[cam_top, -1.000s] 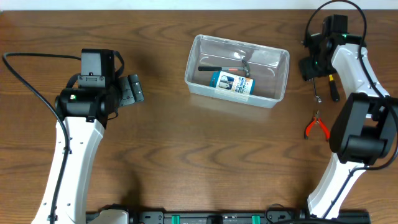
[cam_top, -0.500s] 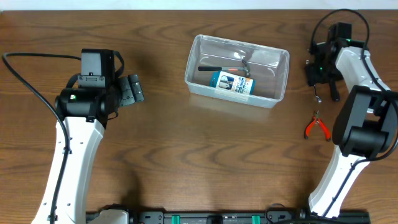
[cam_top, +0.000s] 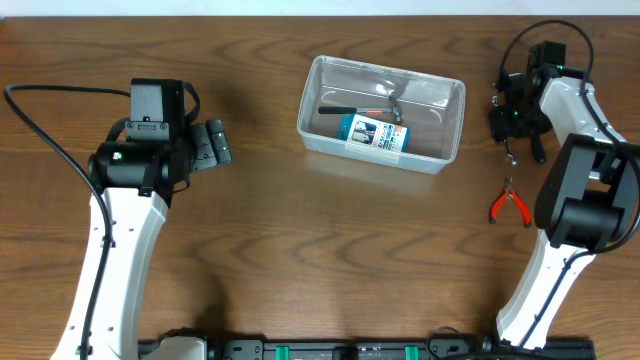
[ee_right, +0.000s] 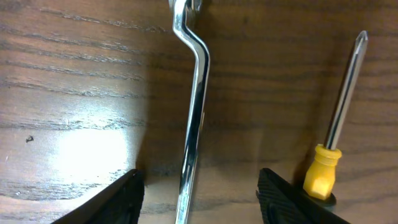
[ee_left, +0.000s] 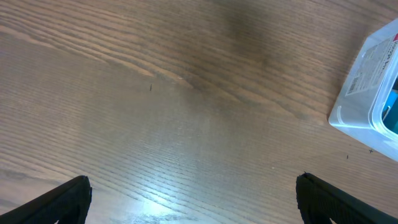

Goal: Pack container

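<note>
The clear plastic container (cam_top: 444, 98) stands at the table's upper middle. It holds a blue-and-white box (cam_top: 372, 133), a black-handled tool and a small metal piece. Its corner shows in the left wrist view (ee_left: 367, 81). My right gripper (cam_top: 513, 118) is open and low over a chrome wrench (ee_right: 193, 124), which lies between its fingers (ee_right: 199, 193) on the table. A yellow-handled screwdriver (ee_right: 336, 137) lies just right of the right finger. My left gripper (cam_top: 212, 146) is open and empty over bare table (ee_left: 193, 199), left of the container.
Red-handled pliers (cam_top: 509, 203) lie on the table below the right gripper. The right arm's white links (cam_top: 585, 190) run down the right side. The left arm (cam_top: 125, 220) stands at the left.
My right gripper has moved down toward the table, to sit over the wrench and screwdriver. The left arm has not moved.
</note>
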`<state>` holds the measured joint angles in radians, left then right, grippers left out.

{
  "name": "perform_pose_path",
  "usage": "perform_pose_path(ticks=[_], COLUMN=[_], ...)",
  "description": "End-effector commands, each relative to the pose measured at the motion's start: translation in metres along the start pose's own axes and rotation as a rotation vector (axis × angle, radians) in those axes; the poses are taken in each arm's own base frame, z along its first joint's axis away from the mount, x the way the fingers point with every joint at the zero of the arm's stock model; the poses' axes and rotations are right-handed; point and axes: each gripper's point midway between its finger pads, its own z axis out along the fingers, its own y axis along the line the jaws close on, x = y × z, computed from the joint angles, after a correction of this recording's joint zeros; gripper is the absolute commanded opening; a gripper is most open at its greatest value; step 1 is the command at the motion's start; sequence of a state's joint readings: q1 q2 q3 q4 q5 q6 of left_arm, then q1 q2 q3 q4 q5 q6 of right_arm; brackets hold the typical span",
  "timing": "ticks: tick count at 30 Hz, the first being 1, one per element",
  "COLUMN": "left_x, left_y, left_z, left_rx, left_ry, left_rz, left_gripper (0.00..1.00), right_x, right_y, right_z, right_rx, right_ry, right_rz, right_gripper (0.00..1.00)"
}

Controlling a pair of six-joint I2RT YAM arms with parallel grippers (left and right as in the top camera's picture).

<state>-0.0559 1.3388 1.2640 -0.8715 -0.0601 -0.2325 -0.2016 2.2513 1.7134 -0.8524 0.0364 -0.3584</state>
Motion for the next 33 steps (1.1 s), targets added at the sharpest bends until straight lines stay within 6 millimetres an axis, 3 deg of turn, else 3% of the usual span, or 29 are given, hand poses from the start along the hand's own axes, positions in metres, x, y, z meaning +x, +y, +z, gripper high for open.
perform_pose_path(ticks=[1,13,22,27,30,33], left_x=[-0.004,-0.004,-0.004,-0.004,-0.004,-0.004], left_y=[0.004,0.004,0.004,0.004,0.004,0.004], left_z=[-0.003,-0.003,-0.003,-0.003,-0.003,-0.003], left_rx=[-0.015,-0.015,-0.015,-0.015,-0.015,-0.015], left_ry=[-0.013,-0.013,-0.013,-0.013,-0.013,-0.013], left_rz=[-0.01,-0.01,-0.01,-0.01,-0.01,-0.01], left_gripper=[0.98,0.98,0.98,0.98,0.98,0.98], right_x=[0.002,0.01,0.011,0.013,0.014,0.014], right_y=[0.003,0.007,0.007,0.008,0.008,0.008], right_z=[0.006,0.016,0.016,0.016,0.016,0.015], right_rx=[-0.022,-0.033,-0.035,-0.038,-0.04,-0.04], right_ry=[0.007,0.041,0.046,0.056,0.06,0.06], right_rz=[0.005,0.022,0.059,0.059,0.059,0.059], right_gripper=[0.59,0.56,0.17,0.15,0.01,0.01])
